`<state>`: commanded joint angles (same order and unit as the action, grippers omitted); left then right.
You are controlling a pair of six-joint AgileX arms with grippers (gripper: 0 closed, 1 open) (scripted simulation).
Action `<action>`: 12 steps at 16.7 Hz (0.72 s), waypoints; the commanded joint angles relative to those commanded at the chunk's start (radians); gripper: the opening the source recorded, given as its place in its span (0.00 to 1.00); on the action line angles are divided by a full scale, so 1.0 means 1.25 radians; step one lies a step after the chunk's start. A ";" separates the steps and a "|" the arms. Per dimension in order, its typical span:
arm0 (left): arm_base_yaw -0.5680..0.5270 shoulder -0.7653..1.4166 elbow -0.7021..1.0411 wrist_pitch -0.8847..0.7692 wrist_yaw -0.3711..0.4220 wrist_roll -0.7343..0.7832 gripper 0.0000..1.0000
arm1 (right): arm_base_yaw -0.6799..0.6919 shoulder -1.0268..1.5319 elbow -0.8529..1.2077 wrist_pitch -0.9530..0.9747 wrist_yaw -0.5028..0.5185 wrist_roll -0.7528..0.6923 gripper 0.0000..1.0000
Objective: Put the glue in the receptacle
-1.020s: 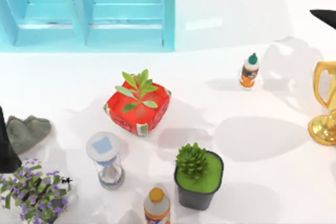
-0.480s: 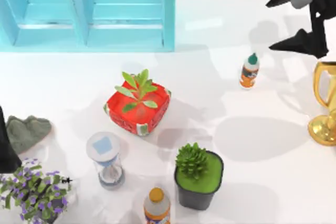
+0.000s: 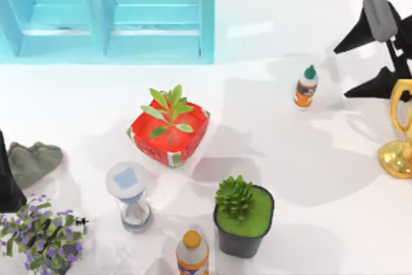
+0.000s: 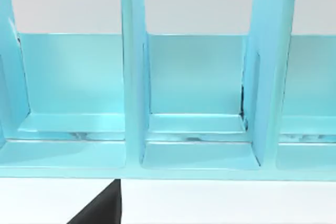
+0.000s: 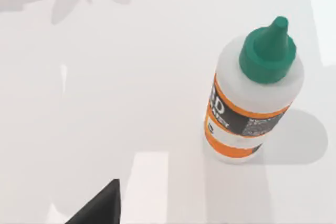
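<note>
The spread-open right gripper (image 3: 373,62) has been brought down beside the small white green-capped glue bottle (image 3: 306,87), readying a grasp.

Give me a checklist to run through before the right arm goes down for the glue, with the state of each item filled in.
1. Glue bottle upright on the table: ok.
2. Space around the bottle free of other things: ok; the gold trophy stands apart from it, toward the table's right edge.
3. Right gripper open: ok, fingers spread wide.
4. Right gripper lined up around the bottle: not ok; it sits to the bottle's right, not touching.
5. Blue shelf unit compartments free to take the bottle: ok.
6. Left arm out of the way: ok, parked at the table's left edge.
</note>
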<state>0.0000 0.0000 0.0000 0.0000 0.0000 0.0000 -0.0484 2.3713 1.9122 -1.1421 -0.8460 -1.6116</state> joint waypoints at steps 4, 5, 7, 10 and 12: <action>0.000 0.000 0.000 0.000 0.000 0.000 1.00 | 0.004 -0.001 -0.001 0.002 0.001 0.001 1.00; 0.000 0.000 0.000 0.000 0.000 0.000 1.00 | 0.005 0.000 -0.001 0.003 0.001 0.002 1.00; 0.000 0.000 0.000 0.000 0.000 0.000 1.00 | 0.013 0.007 0.002 0.023 0.000 0.020 1.00; 0.000 0.000 0.000 0.000 0.000 0.000 1.00 | 0.041 0.029 -0.012 0.090 0.000 0.064 1.00; 0.000 0.000 0.000 0.000 0.000 0.000 1.00 | 0.063 0.042 -0.035 0.149 0.002 0.097 1.00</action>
<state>0.0000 0.0000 0.0000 0.0000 0.0000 0.0000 0.0308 2.4240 1.8690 -0.9555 -0.8438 -1.4900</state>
